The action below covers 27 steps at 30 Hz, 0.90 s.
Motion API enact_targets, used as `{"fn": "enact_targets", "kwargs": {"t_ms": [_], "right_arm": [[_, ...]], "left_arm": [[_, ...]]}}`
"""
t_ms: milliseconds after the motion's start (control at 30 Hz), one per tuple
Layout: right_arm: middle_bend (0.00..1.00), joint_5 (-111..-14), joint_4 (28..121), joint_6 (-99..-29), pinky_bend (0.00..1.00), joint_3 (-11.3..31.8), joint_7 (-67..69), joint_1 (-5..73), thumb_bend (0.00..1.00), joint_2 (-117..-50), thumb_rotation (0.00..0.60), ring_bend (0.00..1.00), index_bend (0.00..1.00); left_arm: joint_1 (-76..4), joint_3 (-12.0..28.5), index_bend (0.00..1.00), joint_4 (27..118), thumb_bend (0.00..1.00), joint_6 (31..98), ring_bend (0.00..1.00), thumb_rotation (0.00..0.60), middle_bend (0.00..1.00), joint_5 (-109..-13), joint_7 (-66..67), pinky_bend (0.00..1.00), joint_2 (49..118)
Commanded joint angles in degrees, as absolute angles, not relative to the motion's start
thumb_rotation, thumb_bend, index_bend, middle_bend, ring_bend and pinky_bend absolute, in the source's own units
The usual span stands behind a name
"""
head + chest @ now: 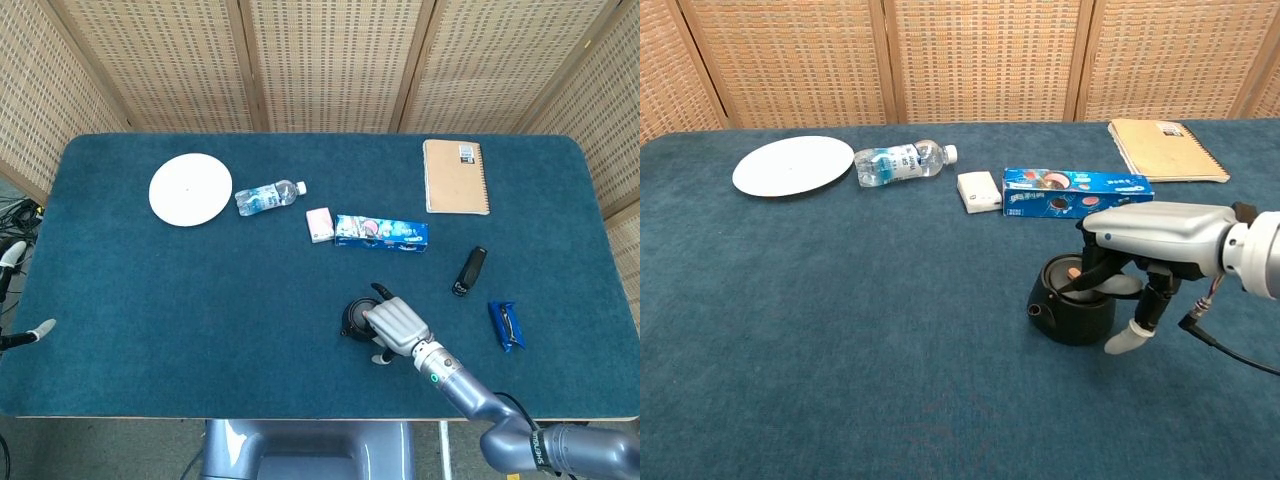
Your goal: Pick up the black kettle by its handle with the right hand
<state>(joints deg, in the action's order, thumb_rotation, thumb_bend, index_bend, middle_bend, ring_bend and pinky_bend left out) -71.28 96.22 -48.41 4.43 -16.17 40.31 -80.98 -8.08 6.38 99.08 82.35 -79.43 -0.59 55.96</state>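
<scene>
We note the black kettle point(1071, 313) standing on the blue counter point(840, 330), toward the near edge and right of centre, in front of the blue cookie box point(1078, 194). Its spout faces the robot's left in the chest view, and a small orange tab shows on its lid.

The right hand point(1160, 238) sits directly over the kettle, palm down. Its fingers point(1095, 270) curl down around the handle arching over the lid, and a pale fingertip hangs just beside the kettle's right wall. We read the fingers as grasping the handle. In the head view the right hand point(397, 324) covers most of the kettle point(353, 320); only its left edge shows. We can tell from the chest view that the kettle base is touching the counter.

The left hand is seen only at the far left edge of the head view.

Elsewhere on the counter: white plate point(793, 165) far left, clear water bottle point(898, 160) lying on its side just beside it, a small pale pink box point(978, 191) next to the cookie box. A spiral notebook point(1166, 150) lies at the far right. The head view also shows a black oblong device point(469, 270) and a blue snack wrapper point(506, 325), both right of the kettle
</scene>
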Motion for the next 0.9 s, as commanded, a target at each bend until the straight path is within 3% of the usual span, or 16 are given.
{"fn": "enact_targets", "kwargs": {"t_ms": [33, 533, 700, 900], "right_arm": [[0.97, -71.65, 96.02, -48.71, 0.00, 4.93, -14.55, 40.35, 0.00, -81.12, 0.600, 0.73, 1.00], [1.00, -67.72, 95.73, -54.08, 0.00, 6.62, -17.52, 39.17, 0.00, -84.34, 0.599, 0.79, 1.00], [1.00, -66.39, 96.63, -56.46, 0.00, 6.35, -21.95, 38.74, 0.00, -84.49, 0.488, 0.81, 1.00], [1.00, -61.13, 98.19, -62.57, 0.00, 7.73, -30.26, 37.87, 0.00, -86.68, 0.490, 0.87, 1.00]], "left_arm": [[-8.07, 6.38, 0.00, 99.04, 0.00, 82.35, 0.00, 0.600, 0.00, -79.46, -0.68, 0.00, 55.93], [-8.12, 6.39, 0.00, 99.01, 0.00, 82.23, 0.00, 0.600, 0.00, -79.33, -0.50, 0.00, 56.02], [-8.12, 6.35, 0.00, 99.16, 0.00, 82.20, 0.00, 0.600, 0.00, -79.31, -0.34, 0.00, 56.04], [-8.05, 6.41, 0.00, 99.09, 0.00, 82.29, 0.00, 0.600, 0.00, -79.23, -0.81, 0.00, 56.01]]}}
